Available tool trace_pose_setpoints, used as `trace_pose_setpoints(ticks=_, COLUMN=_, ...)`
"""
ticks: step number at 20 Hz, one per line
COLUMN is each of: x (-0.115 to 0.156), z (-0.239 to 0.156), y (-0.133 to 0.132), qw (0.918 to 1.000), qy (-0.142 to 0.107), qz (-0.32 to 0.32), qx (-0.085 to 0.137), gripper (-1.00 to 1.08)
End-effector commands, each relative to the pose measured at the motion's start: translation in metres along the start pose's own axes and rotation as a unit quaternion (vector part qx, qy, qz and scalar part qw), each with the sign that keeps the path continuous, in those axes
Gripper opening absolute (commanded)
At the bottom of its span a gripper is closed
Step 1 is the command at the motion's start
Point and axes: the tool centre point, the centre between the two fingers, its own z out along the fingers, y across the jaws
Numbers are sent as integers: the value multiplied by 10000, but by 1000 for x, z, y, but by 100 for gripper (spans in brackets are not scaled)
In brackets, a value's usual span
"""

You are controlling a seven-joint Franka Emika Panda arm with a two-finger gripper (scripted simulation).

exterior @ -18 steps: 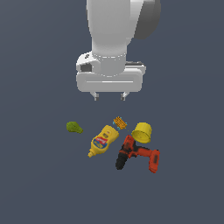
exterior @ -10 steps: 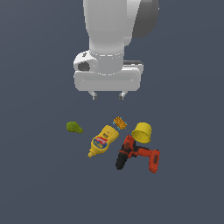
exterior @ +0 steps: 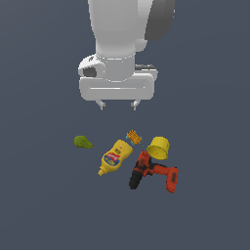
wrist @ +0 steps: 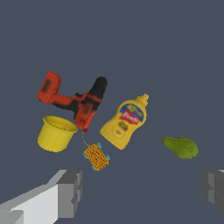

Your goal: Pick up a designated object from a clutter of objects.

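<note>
Dark tabletop. Hand spread wide, holding nothing, above tiny striped item: likely light, stiff; best pinched across its short middle.

The arm is running off the exterior view's upper edge; in the wrist view both fingers are being cropped by the frame's borders. The tiny striped item is showing too small there for its markings to be read.
</note>
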Motion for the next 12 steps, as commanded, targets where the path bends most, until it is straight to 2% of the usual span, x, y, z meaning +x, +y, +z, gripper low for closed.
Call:
trace_pose_setpoints(ticks=1, x=0, z=6, y=-2, qw=10000, qy=-11, qz=-58, qx=-6, gripper=100)
trace_pose_setpoints(ticks=6, x=0, z=29, y=-8, qw=9995, qy=-34, qz=-304, qx=-30, gripper=100)
trace_pose_setpoints(ticks=12, x=-3, z=74, y=-22, qw=9967, qy=-83, qz=-810, qx=-62, gripper=100)
